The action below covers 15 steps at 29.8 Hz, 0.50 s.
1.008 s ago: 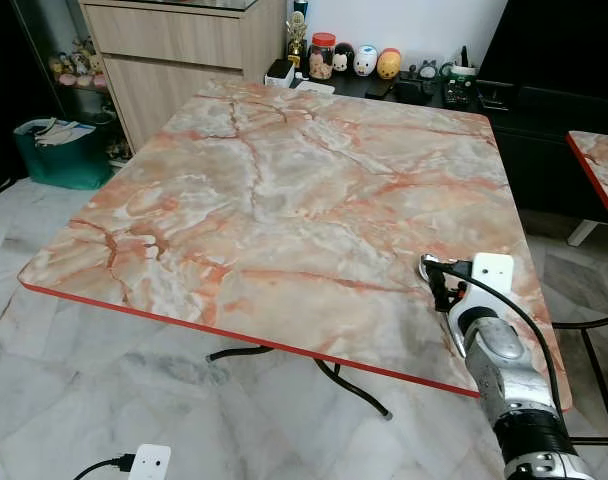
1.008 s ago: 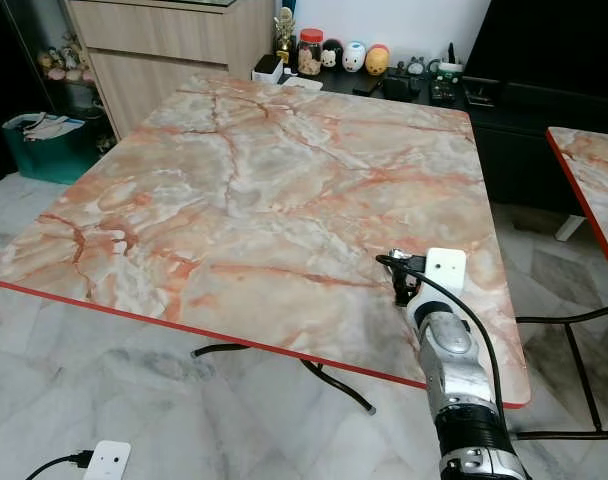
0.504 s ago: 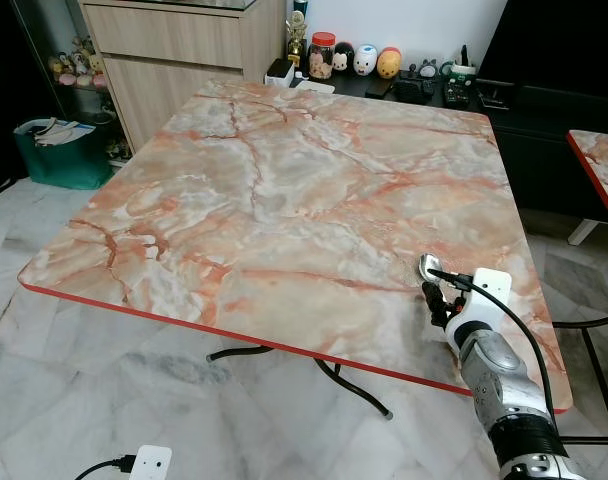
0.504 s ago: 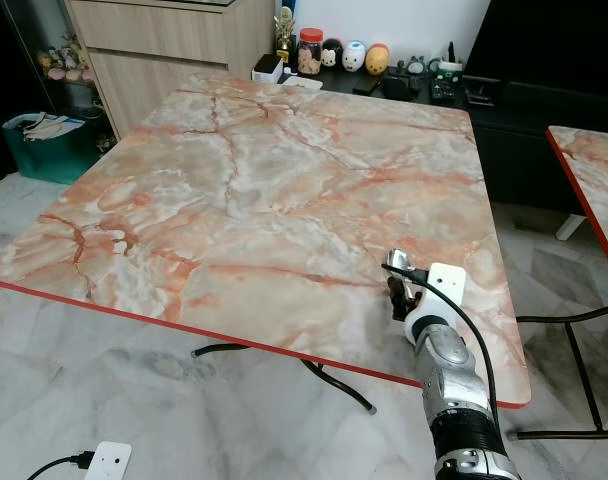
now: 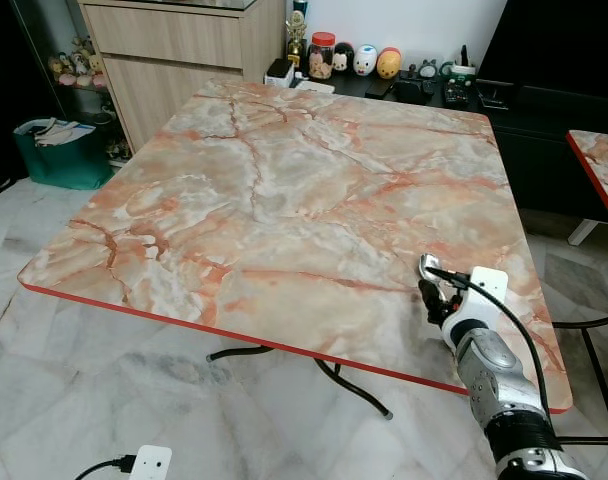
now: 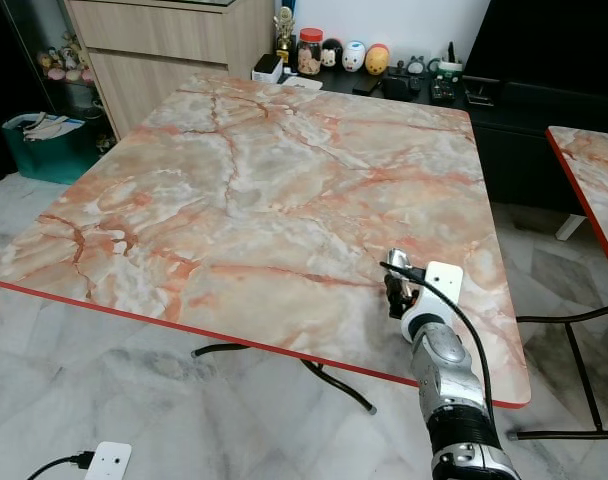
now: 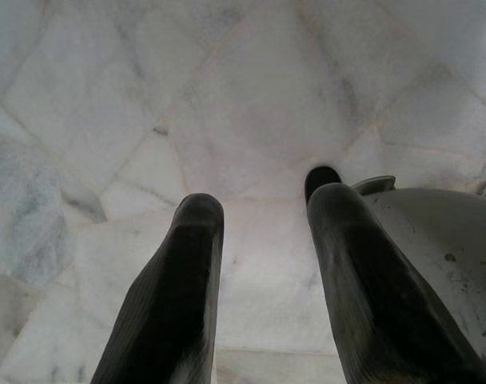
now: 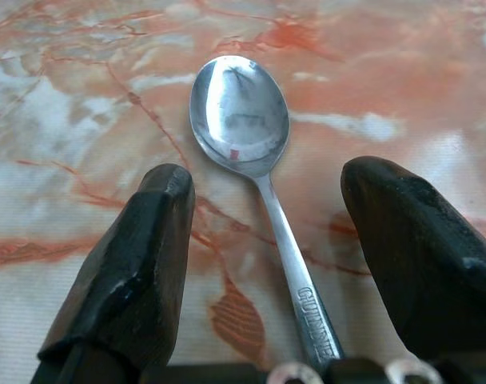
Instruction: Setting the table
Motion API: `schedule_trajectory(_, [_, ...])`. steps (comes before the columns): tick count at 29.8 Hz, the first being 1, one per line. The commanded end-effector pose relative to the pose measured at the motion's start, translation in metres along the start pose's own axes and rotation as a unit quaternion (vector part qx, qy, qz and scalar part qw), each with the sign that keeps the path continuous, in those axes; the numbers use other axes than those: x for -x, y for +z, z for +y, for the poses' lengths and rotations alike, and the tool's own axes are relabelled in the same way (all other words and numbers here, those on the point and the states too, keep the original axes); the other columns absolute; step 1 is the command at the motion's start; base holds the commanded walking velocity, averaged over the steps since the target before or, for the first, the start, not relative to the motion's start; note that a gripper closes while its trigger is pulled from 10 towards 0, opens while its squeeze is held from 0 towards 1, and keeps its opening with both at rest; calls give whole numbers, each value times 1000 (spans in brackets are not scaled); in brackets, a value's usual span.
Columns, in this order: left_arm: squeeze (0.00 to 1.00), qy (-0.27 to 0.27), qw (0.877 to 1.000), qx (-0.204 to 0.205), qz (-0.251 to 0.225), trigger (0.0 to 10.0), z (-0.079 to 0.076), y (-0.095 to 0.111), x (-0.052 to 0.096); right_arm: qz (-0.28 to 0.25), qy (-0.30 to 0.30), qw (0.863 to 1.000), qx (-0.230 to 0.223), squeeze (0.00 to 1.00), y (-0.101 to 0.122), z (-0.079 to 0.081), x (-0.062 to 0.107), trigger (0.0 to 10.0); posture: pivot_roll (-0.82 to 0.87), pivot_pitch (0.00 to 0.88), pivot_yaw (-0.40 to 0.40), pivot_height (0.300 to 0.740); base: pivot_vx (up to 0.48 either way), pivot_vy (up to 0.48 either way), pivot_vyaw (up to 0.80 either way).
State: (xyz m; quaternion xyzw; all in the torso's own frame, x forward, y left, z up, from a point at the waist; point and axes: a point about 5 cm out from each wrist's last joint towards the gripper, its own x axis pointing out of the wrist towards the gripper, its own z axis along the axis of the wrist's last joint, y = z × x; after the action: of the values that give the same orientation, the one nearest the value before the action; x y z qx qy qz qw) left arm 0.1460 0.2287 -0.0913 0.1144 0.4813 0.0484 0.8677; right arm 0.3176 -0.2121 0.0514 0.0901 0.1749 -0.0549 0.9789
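Right wrist view has the spoon point(image 8: 251, 152) in the centre of the frame, lying flat on the marble-patterned table point(image 8: 403, 72), bowl toward the top of the frame, handle running down toward the bottom with stamped lettering near its lower end. The right gripper point(image 8: 267, 240) is spread wide, released: one black finger point(image 8: 139, 248) stands at lower left of the frame and the other at lower right, each clear of the spoon's handle, which passes between them without touching either.

From the left eye view, the spoon's bowl point(image 5: 427, 266) shows as a small silver glint at the lower right of the frame, near the table's right-hand edge and not far from its red-trimmed near edge point(image 5: 234, 335). The right gripper point(image 5: 436, 296) sits just in front of it, at the end of the silver right arm point(image 5: 499, 385) that rises from the bottom right corner, with a white block and a black cable on the wrist.

Left wrist view shows the left gripper point(image 7: 259, 216) over pale marble floor tiles point(image 7: 107, 96), its two black fingers parted with a clear gap and nothing between them.

At the upper edge of the left eye view, a jar and small figurines point(image 5: 364, 60) line a dark cabinet beyond the table, and a green bin point(image 5: 54, 150) stands at the upper left.
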Motion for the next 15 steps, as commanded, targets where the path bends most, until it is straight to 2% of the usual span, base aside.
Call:
schedule_trajectory(1, [0,-1,1000,-1,7,10000,-1,-4,1,-3,3,1000,1,0,3,3,-2,10000,18,0,-48,740,0,0,0])
schedule_trajectory(15, [0,-2,1000,1,9,10000,-3,-5,1,11,4,1000,23,0,-5,5,-3,10000,16,0,-49,740,0,0,0])
